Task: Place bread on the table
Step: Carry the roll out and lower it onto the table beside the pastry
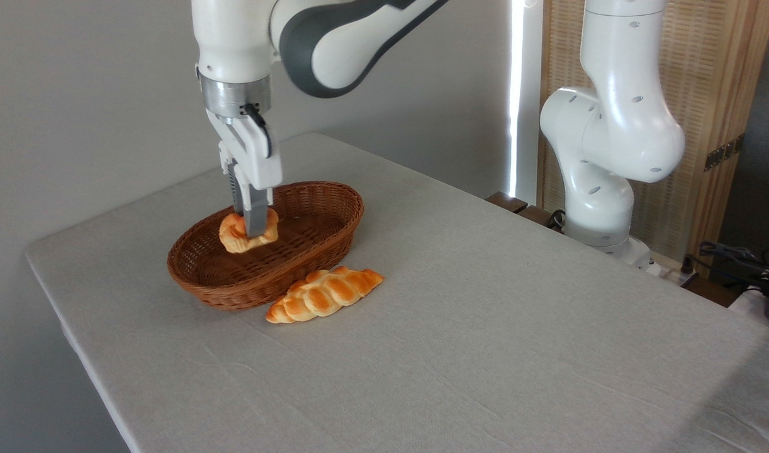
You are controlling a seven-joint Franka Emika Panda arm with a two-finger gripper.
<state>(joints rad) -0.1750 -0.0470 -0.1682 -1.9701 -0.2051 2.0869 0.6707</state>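
Grey cloth covered the table (485,314), where a wicker basket (321,239) sat beside a braided loaf (325,294). Pointing straight down over the basket, the gripper (253,231) pinched the bread (236,234) between its fingers. No writing was legible.

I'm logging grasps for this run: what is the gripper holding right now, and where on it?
The gripper is shut on the small knotted bread, pinching it across its middle, over the wicker basket.
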